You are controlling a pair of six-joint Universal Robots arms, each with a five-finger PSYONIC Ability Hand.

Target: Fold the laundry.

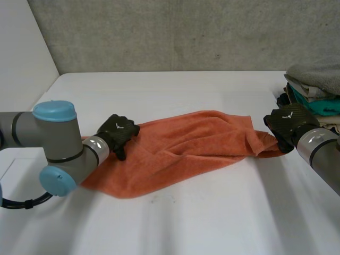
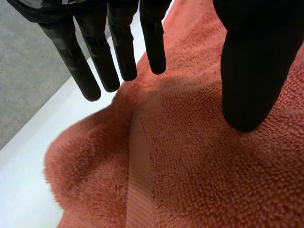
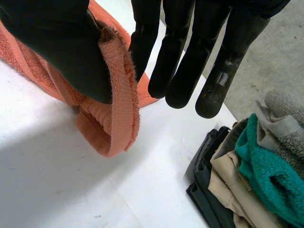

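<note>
An orange towel (image 1: 186,146) lies rumpled across the middle of the white table (image 1: 212,218). My left hand (image 1: 118,133) rests over the towel's left end, near its far edge. In the left wrist view its fingers (image 2: 95,57) are straight and spread from the thumb, hovering just above the towel (image 2: 199,166) with nothing held. My right hand (image 1: 287,123) is at the towel's right corner. In the right wrist view that hand (image 3: 61,38) pinches the towel's hemmed edge (image 3: 118,109) between thumb and fingers, and the corner hangs slightly lifted off the table.
A pile of folded clothes (image 1: 313,90) in grey, teal, beige and dark cloth sits at the far right, close behind my right hand and beside its fingertips (image 3: 247,180). A grey wall runs behind the table. The table's left edge slants near my left arm.
</note>
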